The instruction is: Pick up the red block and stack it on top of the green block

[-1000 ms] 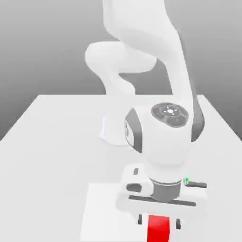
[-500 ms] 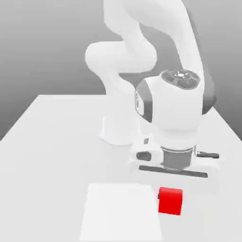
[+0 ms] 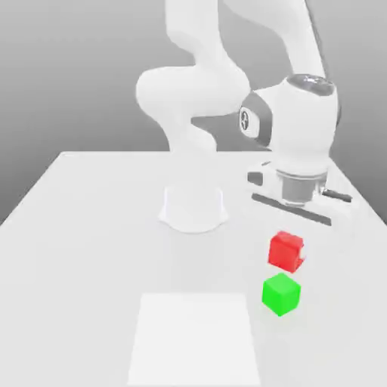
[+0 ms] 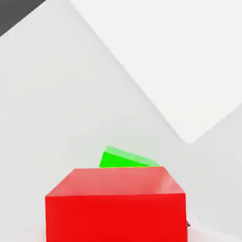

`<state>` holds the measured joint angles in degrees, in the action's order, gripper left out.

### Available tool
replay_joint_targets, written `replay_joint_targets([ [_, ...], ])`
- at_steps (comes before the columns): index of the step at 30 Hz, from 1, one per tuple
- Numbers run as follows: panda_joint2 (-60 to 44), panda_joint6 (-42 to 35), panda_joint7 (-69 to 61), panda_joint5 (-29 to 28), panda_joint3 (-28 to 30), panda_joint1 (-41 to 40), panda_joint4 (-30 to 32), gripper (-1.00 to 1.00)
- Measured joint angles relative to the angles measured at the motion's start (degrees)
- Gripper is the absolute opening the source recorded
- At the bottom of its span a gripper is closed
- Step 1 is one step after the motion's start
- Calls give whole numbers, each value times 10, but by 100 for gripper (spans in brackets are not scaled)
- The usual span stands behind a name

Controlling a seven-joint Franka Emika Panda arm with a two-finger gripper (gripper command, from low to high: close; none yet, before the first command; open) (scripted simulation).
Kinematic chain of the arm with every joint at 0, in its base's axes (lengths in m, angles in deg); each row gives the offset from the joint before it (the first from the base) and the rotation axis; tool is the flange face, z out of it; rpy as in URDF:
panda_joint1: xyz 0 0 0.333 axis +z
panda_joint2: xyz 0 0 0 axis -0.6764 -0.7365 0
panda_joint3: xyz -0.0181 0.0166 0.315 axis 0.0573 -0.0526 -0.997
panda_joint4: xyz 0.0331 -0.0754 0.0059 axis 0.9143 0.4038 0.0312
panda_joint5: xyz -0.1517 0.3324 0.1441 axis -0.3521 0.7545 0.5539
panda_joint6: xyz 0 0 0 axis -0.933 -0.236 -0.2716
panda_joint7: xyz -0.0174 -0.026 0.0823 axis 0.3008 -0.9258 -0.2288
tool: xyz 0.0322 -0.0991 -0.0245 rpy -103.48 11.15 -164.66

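Note:
The red block (image 3: 285, 252) hangs in the air just under my gripper (image 3: 289, 233), which is shut on it, at the exterior view's right. The green block (image 3: 281, 294) rests on the white table just in front of and below the red one, with a small gap between them. In the hand view the red block (image 4: 116, 208) sits close up, and part of the green block (image 4: 125, 159) peeks out from behind its top edge.
A white square mat (image 3: 195, 340) lies on the table near the front edge, to the left of the green block. The arm's round base (image 3: 193, 209) stands at the middle of the table (image 3: 83, 227).
The jaws closed on the red block near the front edge. The hand then rose and carried it back and to the exterior view's right, uncovering the green block.

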<state>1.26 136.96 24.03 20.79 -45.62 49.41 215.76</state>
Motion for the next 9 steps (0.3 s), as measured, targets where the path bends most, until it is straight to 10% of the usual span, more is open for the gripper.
replay_joint_targets([
  [6,-80,74,60,-84,9,-13,-1,-100],
  [7,-92,84,69,-98,16,-8,0,100],
  [9,-92,84,69,-98,16,-8,0,100],
])
